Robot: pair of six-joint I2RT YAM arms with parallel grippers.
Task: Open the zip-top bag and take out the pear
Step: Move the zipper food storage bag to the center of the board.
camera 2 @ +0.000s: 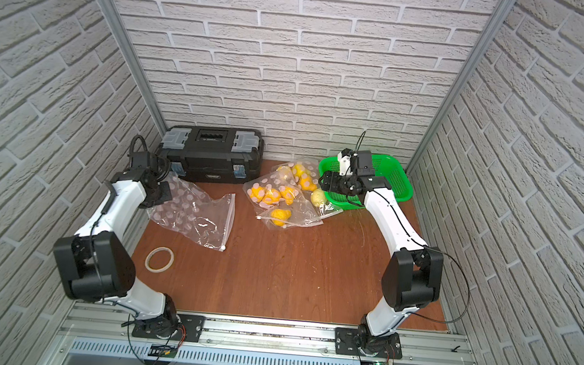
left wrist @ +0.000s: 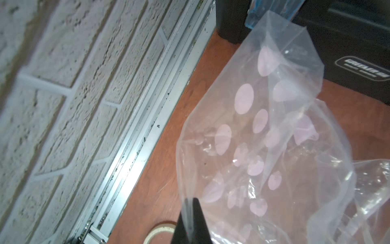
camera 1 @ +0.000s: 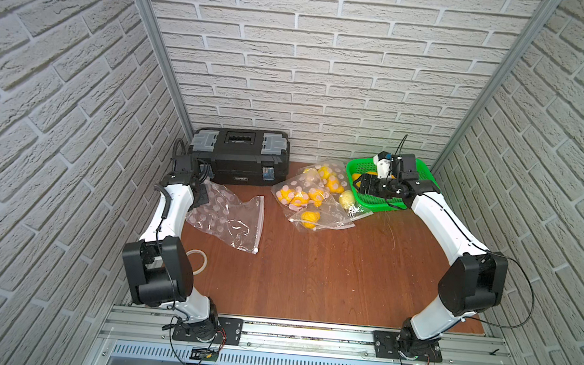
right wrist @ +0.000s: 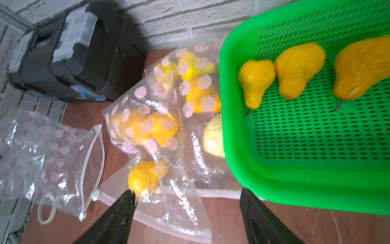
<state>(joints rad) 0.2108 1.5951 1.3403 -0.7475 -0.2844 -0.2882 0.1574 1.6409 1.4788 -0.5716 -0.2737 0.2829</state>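
We see a clear zip-top bag (camera 1: 230,217) printed with pale pink dots, empty and crumpled, spread across the left rear of the worktop (camera 1: 311,281). Its white zip edge faces the middle, and in the right wrist view the two strips stand parted, with the white slider (camera 1: 255,250) at the near end. The bag's far left corner is lifted and pinched in the closed left gripper (left wrist: 190,211). Three orange-yellow pears (right wrist: 299,69) lie on their sides, side by side, in the green basket (right wrist: 242,169) at the right rear. Between basket and empty bag lies a pile of further dotted bags (camera 1: 317,199) with yellow pears inside.
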